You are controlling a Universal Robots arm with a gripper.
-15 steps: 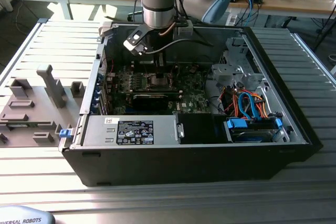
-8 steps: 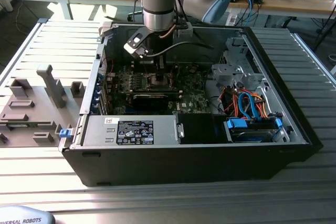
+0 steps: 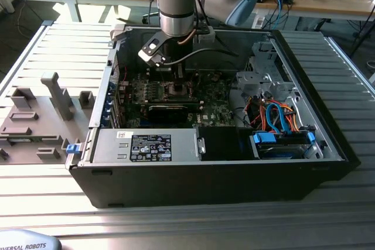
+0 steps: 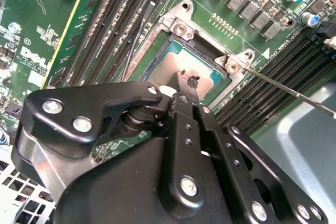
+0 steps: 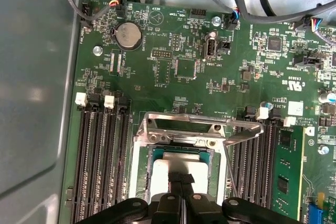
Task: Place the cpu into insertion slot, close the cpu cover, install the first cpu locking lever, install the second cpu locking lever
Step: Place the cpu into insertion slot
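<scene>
Down in the open computer case [image 3: 205,174], my gripper [image 3: 179,83] hangs over the motherboard's middle. The cpu [image 4: 197,67], a silver-topped square, lies in the metal-rimmed insertion slot [image 4: 181,27]. My gripper [image 4: 188,81] is shut, its tips resting together on the cpu's top with nothing between them. The first wrist view gives the same contact: gripper [image 5: 181,178] on the cpu [image 5: 160,174]. The cpu cover [image 5: 184,119], a silvery frame, stands raised at the slot's far edge. One thin locking lever [image 4: 294,95] juts out sideways from the slot, unlatched; a lever wire [image 5: 247,129] also runs beside the cover.
Long black memory slots [image 5: 102,156] flank the socket on both sides. A grey power supply [image 3: 146,144] and a drive bay with blue and orange cables [image 3: 281,121] fill the case's near side. A grey fixture [image 3: 41,115] sits on the exterior view's left.
</scene>
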